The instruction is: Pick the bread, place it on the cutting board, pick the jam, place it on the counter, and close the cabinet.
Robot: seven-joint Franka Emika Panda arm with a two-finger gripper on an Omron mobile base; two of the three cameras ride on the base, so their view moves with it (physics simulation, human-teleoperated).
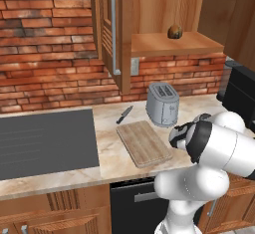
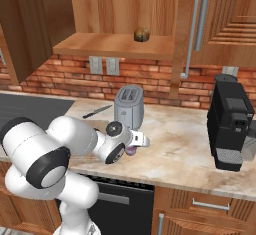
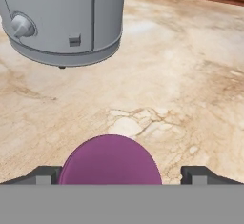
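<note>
The purple jam (image 3: pixel 110 161) sits between my gripper's (image 3: pixel 122 174) two dark tips, which are open around it. In the right base view the gripper (image 2: pixel 135 147) hangs low over the beige counter (image 2: pixel 175 144), just in front of the toaster, with the jam (image 2: pixel 131 151) under the hand. The bread (image 1: pixel 174 31) rests on the shelf of the open cabinet (image 1: pixel 110 29), and it appears as the bread (image 2: pixel 142 34) from the other side. The light-wood cutting board (image 1: pixel 143 142) lies bare, left of the toaster.
A grey toaster (image 1: pixel 162 103) stands close ahead of the hand, seen as the toaster (image 3: pixel 62 18) up close. A black knife (image 1: pixel 124 114) lies behind the board. A black coffee machine (image 2: pixel 231 121) stands at the right, a dark cooktop (image 1: pixel 45 141) at the left.
</note>
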